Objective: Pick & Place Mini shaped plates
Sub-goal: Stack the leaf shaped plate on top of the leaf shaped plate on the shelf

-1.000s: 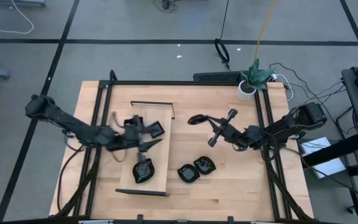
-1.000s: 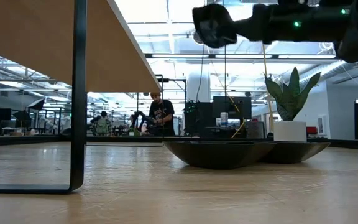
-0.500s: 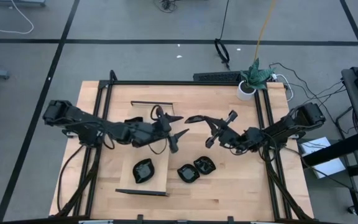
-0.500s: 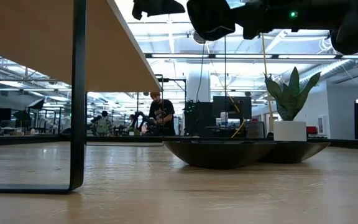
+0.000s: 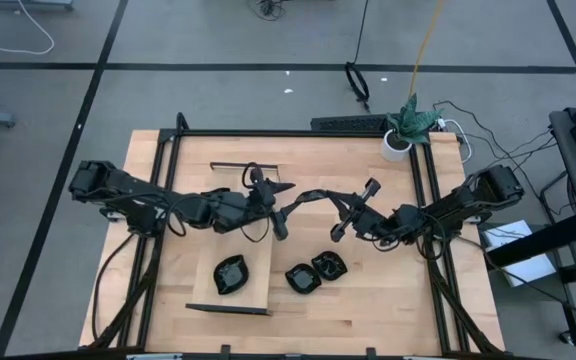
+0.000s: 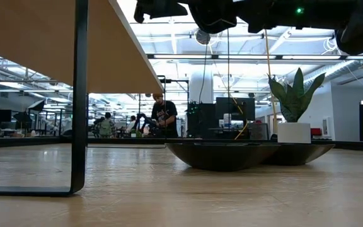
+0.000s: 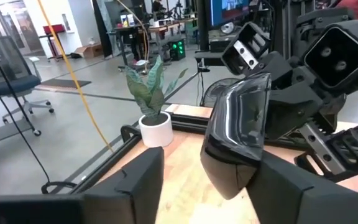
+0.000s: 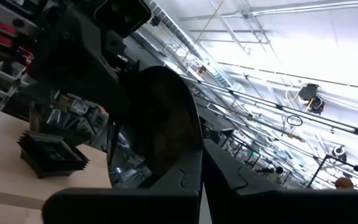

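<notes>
My right gripper (image 5: 340, 200) is shut on a glossy black mini shaped plate (image 5: 311, 198), held in the air over the table's middle. My left gripper (image 5: 280, 208) is open and faces it from the left. In the left wrist view its fingers (image 7: 132, 180) stand on either side of the plate's free end (image 7: 235, 149); whether they touch it, I cannot tell. One plate (image 5: 231, 273) lies on the pale wooden board (image 5: 258, 180). Two more plates (image 5: 301, 277) (image 5: 329, 265) rest on the table near its front. A stack of square plates (image 8: 51, 152) shows in the right wrist view. My right gripper pinches the plate between its two fingers at the rim (image 8: 185, 155) on the plate's right end. The fingers come level from the table's right. The plate is lifted clear and stands on edge, its free end pointing toward my left gripper.
The board stands raised on black metal legs (image 6: 79, 94) at the table's left-middle. A potted plant (image 5: 406, 125) sits at the far right corner. A black frame (image 5: 428, 200) runs round the table. People stand in the room beyond (image 6: 162, 113).
My left gripper has swung toward the table's right, up to the plate that my right gripper holds. My right gripper has stayed almost in place, with the plate's free end now between the left fingers.
</notes>
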`<action>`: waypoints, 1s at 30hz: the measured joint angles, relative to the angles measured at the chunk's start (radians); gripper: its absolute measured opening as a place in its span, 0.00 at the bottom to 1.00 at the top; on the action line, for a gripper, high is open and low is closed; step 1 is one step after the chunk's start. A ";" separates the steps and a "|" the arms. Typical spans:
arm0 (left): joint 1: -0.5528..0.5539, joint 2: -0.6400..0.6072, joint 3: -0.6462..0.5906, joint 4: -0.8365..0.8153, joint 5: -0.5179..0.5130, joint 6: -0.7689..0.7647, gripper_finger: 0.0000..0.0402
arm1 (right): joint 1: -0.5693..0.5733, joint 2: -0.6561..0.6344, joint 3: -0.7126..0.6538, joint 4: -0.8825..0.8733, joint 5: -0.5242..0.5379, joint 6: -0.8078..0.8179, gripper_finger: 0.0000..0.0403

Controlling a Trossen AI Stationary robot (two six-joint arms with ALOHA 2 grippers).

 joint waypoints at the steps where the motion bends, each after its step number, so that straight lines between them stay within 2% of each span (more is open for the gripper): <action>1: 0.000 0.000 0.000 0.000 0.000 0.002 0.50 | 0.000 0.000 0.000 0.000 0.000 0.002 0.00; 5: -0.001 0.000 0.000 0.003 0.000 0.017 0.34 | 0.001 0.000 0.000 -0.003 0.000 0.014 0.00; 10: -0.017 0.000 0.000 0.023 -0.019 0.082 0.06 | 0.001 0.000 0.000 -0.030 -0.002 0.053 0.00; 12: -0.027 -0.003 -0.001 0.043 -0.032 0.112 0.03 | 0.004 0.000 0.000 -0.044 -0.006 0.068 0.01; 15: -0.057 -0.013 0.015 0.029 -0.106 0.169 0.03 | 0.022 0.000 0.001 -0.076 -0.015 0.058 0.07; 20: -0.111 -0.055 0.089 -0.070 -0.273 0.252 0.02 | 0.057 0.000 0.000 -0.086 -0.052 0.060 0.28; 23: -0.147 -0.075 0.157 -0.213 -0.327 0.256 0.01 | 0.071 0.000 0.000 -0.081 -0.052 0.070 0.40; 26: -0.177 -0.089 0.274 -0.502 -0.332 0.117 0.01 | 0.077 0.000 0.000 -0.084 -0.051 0.070 0.48; 28: -0.187 -0.090 0.376 -0.763 -0.263 -0.045 0.01 | 0.077 0.000 0.000 -0.091 -0.052 0.071 0.52; 30: -0.189 -0.082 0.473 -0.995 -0.116 -0.205 0.01 | 0.077 0.000 0.000 -0.094 -0.052 0.071 0.54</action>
